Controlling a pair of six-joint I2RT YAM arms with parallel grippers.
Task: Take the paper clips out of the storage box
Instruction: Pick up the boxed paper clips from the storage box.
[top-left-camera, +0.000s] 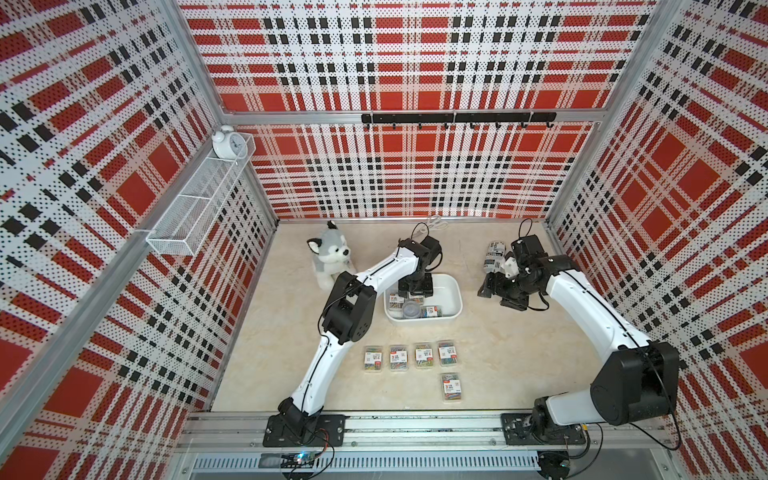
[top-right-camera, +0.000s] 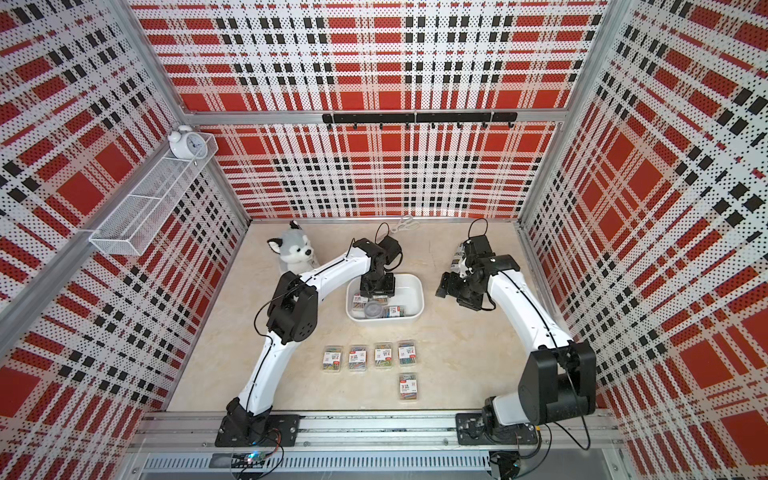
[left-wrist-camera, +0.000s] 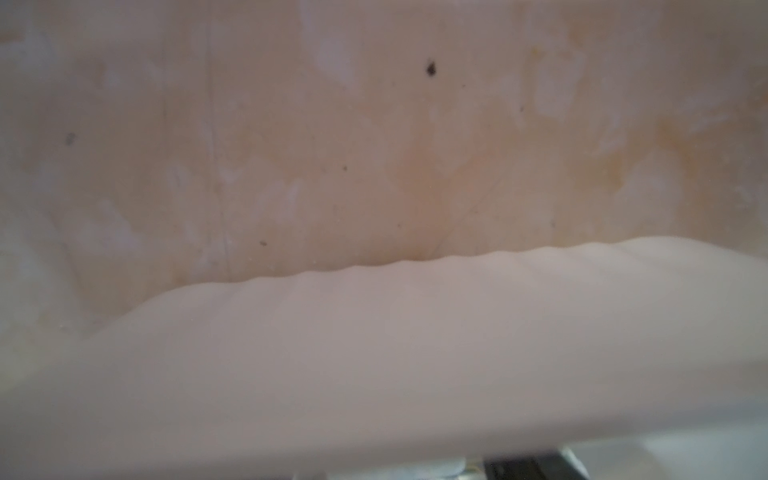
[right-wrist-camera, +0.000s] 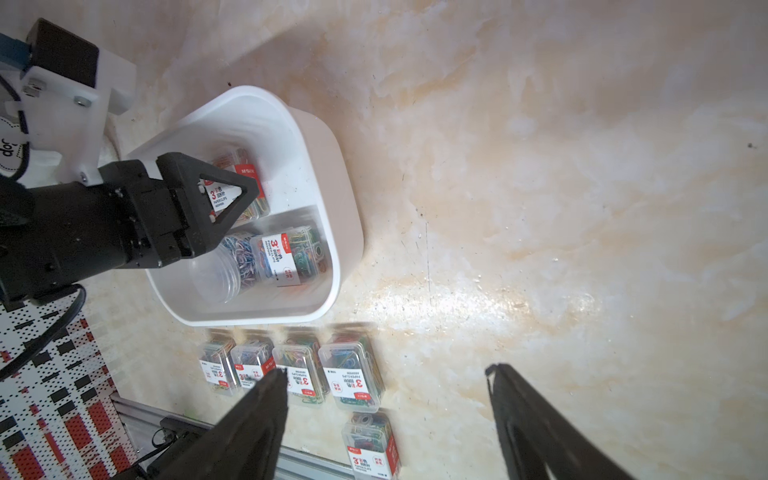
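The storage box (top-left-camera: 457, 301) stands mid-counter (top-left-camera: 519, 353), to the near right of the plush dog (top-left-camera: 330, 257). The left end effector (top-left-camera: 410, 294) points down into the far left part of the box, over one labelled case (right-wrist-camera: 249, 171) of paper clips. In the right wrist view one finger (right-wrist-camera: 183, 174) lies across that case's face and the other is hidden, so I cannot tell whether the end effector is clamped on the case or only straddles it. The left wrist view is blurred and shows little beyond the box's white wall (left-wrist-camera: 415, 353) and the counter.

Along the near side of the box lie a second case (top-left-camera: 394, 306), the round tub (top-left-camera: 411, 310) and a third case (top-left-camera: 432, 311), left to right. Five more cases are out on the counter. Four stand side by side in a row (top-left-camera: 410, 356) just near of the box, and the fifth (top-left-camera: 452, 387) lies nearer, below the row's right end.

The right end effector (right-wrist-camera: 386, 372) hangs well right of the box, beside the printed cylinder (top-left-camera: 494, 255), its fingers spread apart with nothing between them
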